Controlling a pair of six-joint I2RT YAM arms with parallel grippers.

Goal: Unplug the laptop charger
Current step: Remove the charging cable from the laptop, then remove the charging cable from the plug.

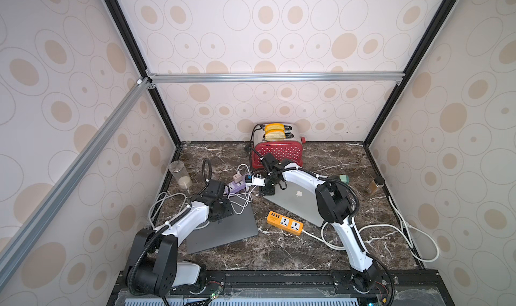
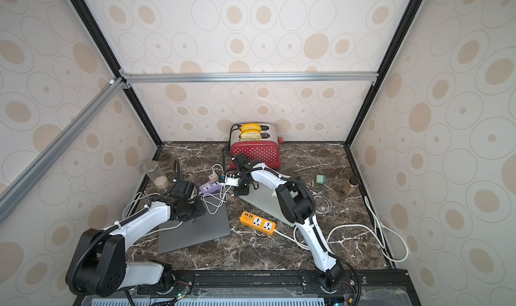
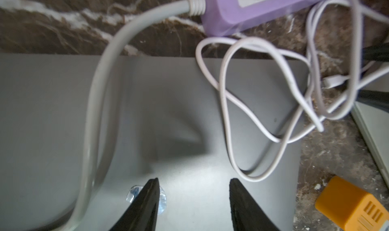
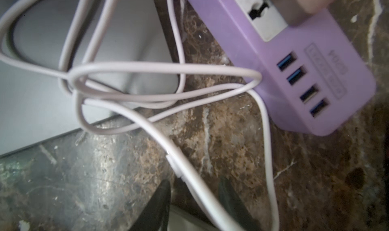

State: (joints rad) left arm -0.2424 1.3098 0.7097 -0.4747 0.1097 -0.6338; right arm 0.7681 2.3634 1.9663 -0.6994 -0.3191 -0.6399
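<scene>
The right gripper [image 4: 195, 202] hangs at the corner of the silver laptop [image 1: 293, 207], jaws apart, with the white cable [image 4: 164, 68] running loose between them, not pinched. The left gripper [image 3: 193, 198] hovers just over the dark laptop [image 1: 223, 232], jaws apart on nothing.

The charger [image 1: 237, 176] sits plugged into the purple strip [image 1: 234, 187]. Its cable loops over the dark laptop's corner and onto the surface [image 1: 279, 254] between the laptops. The plug [image 3: 334, 81] lies near the silver laptop's edge and looks free of it, though blur leaves that uncertain.

Risks, as I judge them:
- With the cable threaded between the right jaws, a retreat could snag it and drag the loops, the purple strip or the charger along.
- The tangled loops could catch on the dark laptop's corner and shift it.
- The left gripper is low enough that a careless move could scrape the lid.

Count: 2 laptops, 2 strips (purple and an orange strip [image 1: 284, 222]), 1 charger, 1 toaster [image 1: 279, 152] with 2 slices [image 1: 274, 127], 1 glass [image 1: 181, 173], 1 jar [image 1: 375, 185], 1 green adapter [image 1: 344, 178].
</scene>
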